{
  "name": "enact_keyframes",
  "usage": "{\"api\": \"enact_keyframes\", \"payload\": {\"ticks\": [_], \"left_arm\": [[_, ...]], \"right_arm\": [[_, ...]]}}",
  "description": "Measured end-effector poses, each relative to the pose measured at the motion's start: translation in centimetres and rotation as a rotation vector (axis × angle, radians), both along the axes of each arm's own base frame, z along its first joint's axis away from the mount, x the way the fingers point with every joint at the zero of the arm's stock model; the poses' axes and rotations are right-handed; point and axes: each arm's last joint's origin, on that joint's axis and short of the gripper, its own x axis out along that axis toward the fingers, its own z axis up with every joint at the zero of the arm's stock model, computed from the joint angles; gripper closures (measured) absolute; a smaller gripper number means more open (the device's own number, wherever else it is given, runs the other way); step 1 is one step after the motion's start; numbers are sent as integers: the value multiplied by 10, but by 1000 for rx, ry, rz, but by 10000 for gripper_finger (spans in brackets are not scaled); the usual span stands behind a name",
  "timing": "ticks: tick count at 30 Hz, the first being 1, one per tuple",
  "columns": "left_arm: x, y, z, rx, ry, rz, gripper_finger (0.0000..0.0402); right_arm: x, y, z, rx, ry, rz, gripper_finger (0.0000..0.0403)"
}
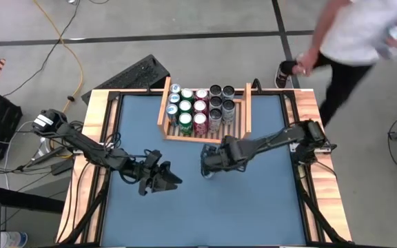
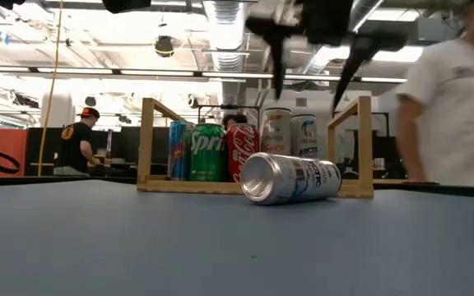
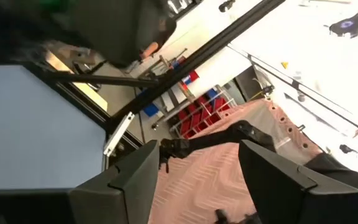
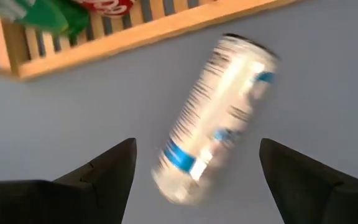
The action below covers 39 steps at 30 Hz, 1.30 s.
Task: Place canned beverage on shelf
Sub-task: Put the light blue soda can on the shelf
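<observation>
A slim silver can with blue print (image 2: 290,178) lies on its side on the blue tabletop (image 2: 138,238), just before the light-brown slatted wooden shelf (image 2: 151,140). The right tool (image 4: 194,165) hovers above it, fingers apart. The left tool (image 1: 163,176), fingers apart, hangs over open tabletop.

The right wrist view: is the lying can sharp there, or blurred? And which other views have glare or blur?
Right wrist view: the silver can is smeared by motion blur. Low view: the can is sharp; ceiling lights glare. High view: the person is blurred. Left wrist view: one side is washed out.
</observation>
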Motion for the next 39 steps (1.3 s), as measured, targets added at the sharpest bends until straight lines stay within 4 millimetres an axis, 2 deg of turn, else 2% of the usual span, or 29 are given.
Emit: {"api": "enact_keyframes", "payload": {"ticks": [5, 12, 15, 25, 29, 34, 39], "left_arm": [[-1, -2, 0, -38, 16, -48, 184], [0, -2, -1, -56, 32, -67, 184], [0, -2, -2, -65, 43, -68, 183], [0, -2, -5, -80, 86, -73, 183], [1, -3, -7, -81, 106, -71, 183], [1, -2, -11, -76, 145, -67, 184], [2, -3, -16, -61, 202, -63, 184]], "right_arm": [[6, -26, -35, 43, -50, -96, 76], [2, -35, -38, 49, -17, -166, 76], [3, -41, -47, 79, 34, -189, 76], [-3, -54, -113, 243, -102, -294, 77], [-6, -48, -116, 236, -104, -270, 101], [-13, -34, -115, 163, -42, -193, 177], [-17, -19, -111, 71, -35, -62, 177]]}}
